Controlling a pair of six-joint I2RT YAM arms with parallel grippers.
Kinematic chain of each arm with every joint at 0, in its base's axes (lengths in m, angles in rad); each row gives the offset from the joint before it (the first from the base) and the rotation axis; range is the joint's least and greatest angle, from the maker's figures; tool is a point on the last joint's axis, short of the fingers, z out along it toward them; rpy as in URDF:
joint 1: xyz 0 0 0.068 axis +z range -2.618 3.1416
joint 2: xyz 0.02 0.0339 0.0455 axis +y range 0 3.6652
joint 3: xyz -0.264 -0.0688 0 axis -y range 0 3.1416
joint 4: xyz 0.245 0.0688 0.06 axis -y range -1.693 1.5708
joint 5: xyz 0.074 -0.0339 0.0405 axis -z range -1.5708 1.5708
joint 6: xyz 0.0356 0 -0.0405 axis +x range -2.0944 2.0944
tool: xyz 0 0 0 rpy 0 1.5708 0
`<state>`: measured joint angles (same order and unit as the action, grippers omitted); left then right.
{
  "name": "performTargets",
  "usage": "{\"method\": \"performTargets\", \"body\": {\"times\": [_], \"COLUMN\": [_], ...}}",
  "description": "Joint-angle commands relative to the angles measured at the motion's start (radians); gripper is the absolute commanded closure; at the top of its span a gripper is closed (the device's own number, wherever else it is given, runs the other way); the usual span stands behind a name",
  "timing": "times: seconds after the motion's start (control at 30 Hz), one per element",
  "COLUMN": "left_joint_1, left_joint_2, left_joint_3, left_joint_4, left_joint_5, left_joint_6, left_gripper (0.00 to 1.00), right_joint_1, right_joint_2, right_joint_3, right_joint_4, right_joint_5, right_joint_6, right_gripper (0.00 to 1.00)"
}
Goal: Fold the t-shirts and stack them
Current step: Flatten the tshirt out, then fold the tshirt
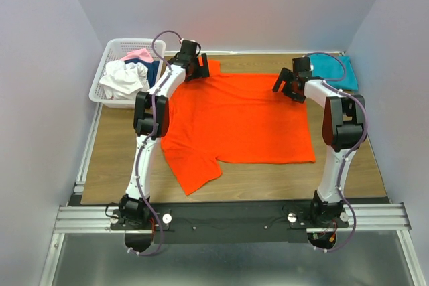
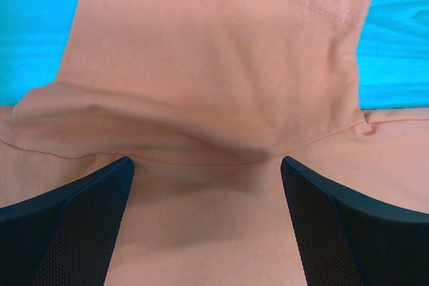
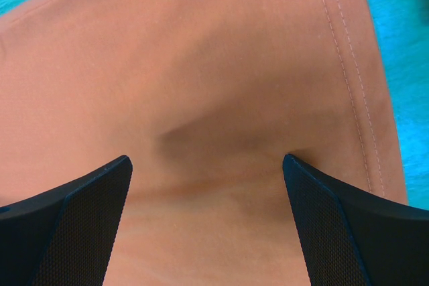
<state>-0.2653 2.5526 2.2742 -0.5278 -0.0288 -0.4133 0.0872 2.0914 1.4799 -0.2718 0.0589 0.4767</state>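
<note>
An orange-red shirt lies spread on the worktop, one sleeve toward the near edge. At its far corners the left claw and right claw sit with fingers spread apart over the cloth. Beyond, a teal shirt lies far right, a basket far left.

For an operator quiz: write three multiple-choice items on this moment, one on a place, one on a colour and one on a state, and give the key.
1. Where does the white basket stand on the table?
A) far left corner
B) near right corner
C) between the arm bases

2. What colour is the spread-out t-shirt?
A) white
B) orange-red
C) navy

3. How do the left gripper and right gripper stand?
A) both shut
B) one shut, one open
C) both open

Key:
1 A, the top view shows it at the far left.
2 B, it covers the table's middle.
3 C, each wrist view shows fingers wide apart.
</note>
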Motion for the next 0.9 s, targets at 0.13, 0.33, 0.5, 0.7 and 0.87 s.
{"method": "performTargets", "body": {"times": [0.13,0.33,0.5,0.7,0.87], "left_joint_1": [0.012,0.031,0.026,-0.043,-0.178], "left_joint_2": [0.083,0.005,-0.129,-0.48,-0.852], "left_joint_3": [0.03,0.066,0.087,-0.334,-0.811], "left_joint_4": [-0.012,-0.02,-0.028,0.031,0.149], "left_joint_5": [0.096,0.059,0.04,-0.094,-0.233], "left_joint_6": [-0.002,-0.004,0.008,-0.022,-0.131], "left_gripper": [0.02,0.02,0.02,0.02,0.02], "right_joint_1": [-0.02,-0.021,-0.02,-0.021,-0.02], "right_joint_2": [0.01,-0.013,-0.123,-0.416,-0.634], "right_joint_3": [-0.021,0.022,0.013,-0.221,-0.466], "right_joint_4": [-0.058,-0.058,-0.058,-0.05,-0.027], "right_joint_5": [0.044,-0.002,-0.024,-0.004,0.012], "right_joint_6": [0.008,0.0,-0.027,0.059,0.14], "right_gripper": [0.0,0.0,0.0,0.0,0.0]}}
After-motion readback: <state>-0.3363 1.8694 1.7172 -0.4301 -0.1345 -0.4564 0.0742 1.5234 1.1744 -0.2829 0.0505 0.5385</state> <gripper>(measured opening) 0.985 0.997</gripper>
